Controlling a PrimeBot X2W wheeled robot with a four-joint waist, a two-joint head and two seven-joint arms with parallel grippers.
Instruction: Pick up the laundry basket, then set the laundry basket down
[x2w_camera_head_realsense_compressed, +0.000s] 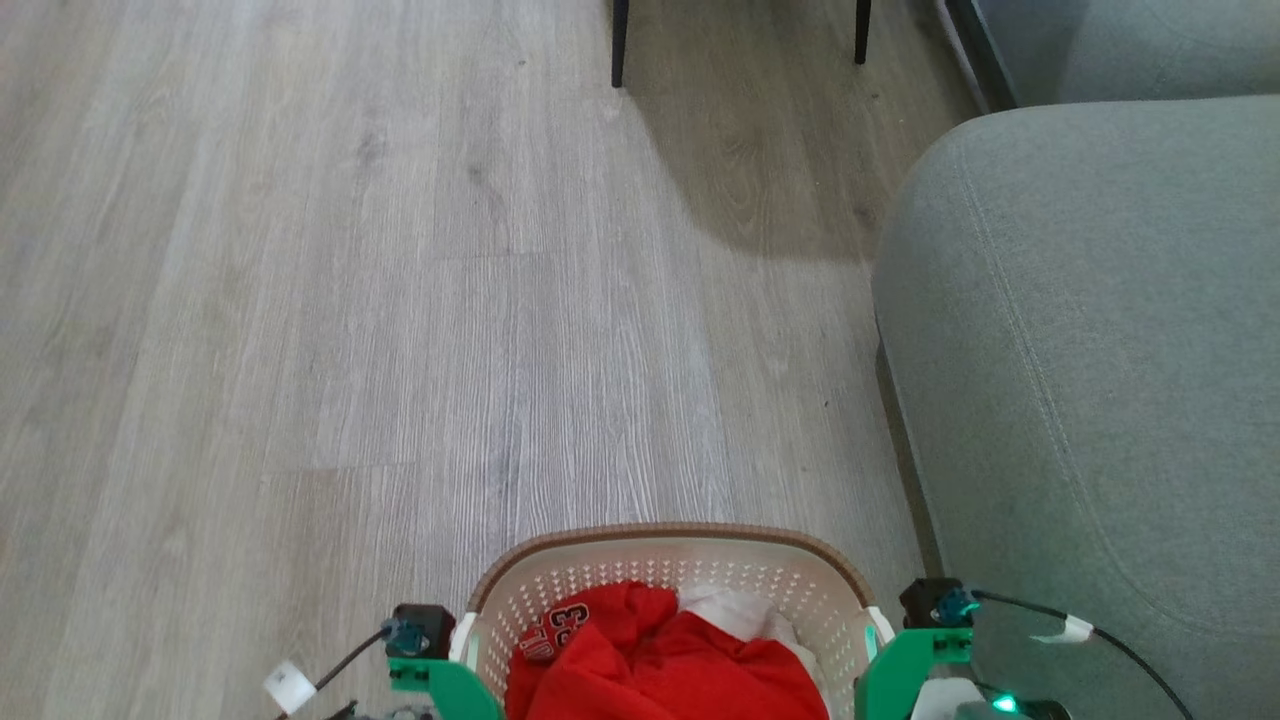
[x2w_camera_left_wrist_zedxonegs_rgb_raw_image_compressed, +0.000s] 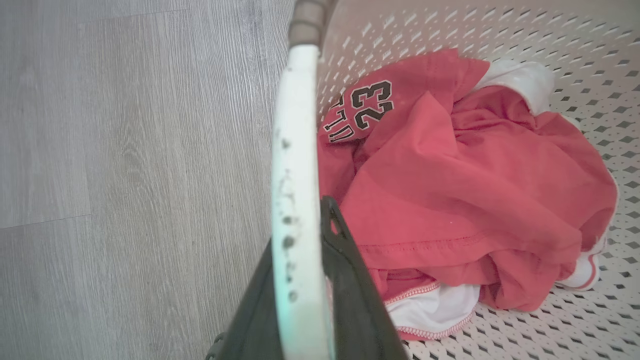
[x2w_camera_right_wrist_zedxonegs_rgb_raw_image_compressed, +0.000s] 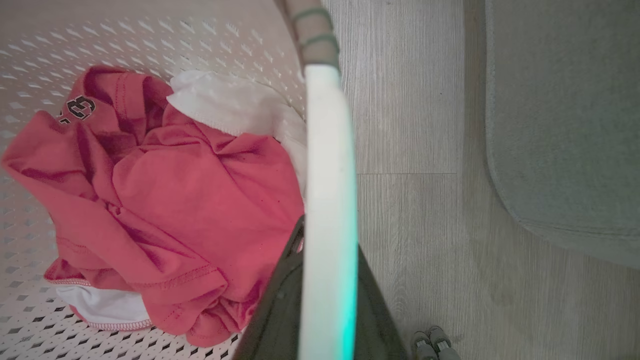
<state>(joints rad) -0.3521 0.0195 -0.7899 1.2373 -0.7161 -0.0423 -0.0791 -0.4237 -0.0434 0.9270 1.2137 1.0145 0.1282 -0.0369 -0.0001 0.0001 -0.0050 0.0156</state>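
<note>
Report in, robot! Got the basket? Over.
Left gripper and right gripper shut on laundry basket handles. Red clothes inside. Grey sofa close on right side.

Soft, even daylight fills the room, and the floor (x2w_camera_head_realsense_compressed: 400, 300) washes out pale toward the far left. A broad, soft-edged shadow (x2w_camera_head_realsense_compressed: 760, 190) spreads from the chair legs (x2w_camera_head_realsense_compressed: 619, 45) toward the sofa (x2w_camera_head_realsense_compressed: 1100, 350). In the wrist views, the left handle (x2w_camera_left_wrist_zedxonegs_rgb_raw_image_compressed: 295, 200) is a blur close to the lens. The right handle (x2w_camera_right_wrist_zedxonegs_rgb_raw_image_compressed: 330, 200) is also blurred, with a green glow low down. The red clothes (x2w_camera_left_wrist_zedxonegs_rgb_raw_image_compressed: 450, 190) look faded to pink.
</note>
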